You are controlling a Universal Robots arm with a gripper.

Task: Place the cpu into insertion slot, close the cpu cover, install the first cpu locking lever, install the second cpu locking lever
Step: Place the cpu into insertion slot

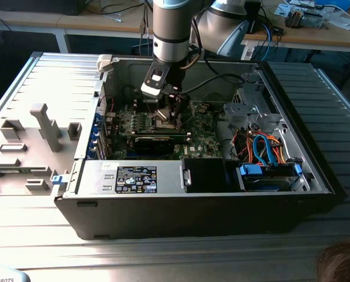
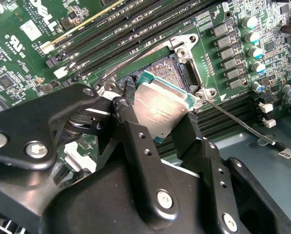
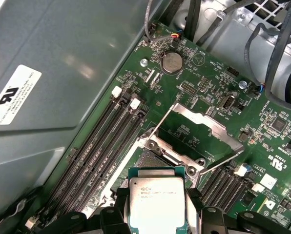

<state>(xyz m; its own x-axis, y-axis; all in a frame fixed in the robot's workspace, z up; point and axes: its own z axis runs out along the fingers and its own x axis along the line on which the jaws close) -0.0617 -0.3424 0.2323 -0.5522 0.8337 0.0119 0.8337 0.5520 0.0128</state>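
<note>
Silver-grey metal tops the cpu, a light, stiff, flat chip, probably delicate underneath, so its opposite edges look the right place to hold it. The gripper is clamped on just those edges, holding it close above the insertion slot, not yet seated. Beyond the slot the cpu cover stands hinged open over the green circuit board.
</note>
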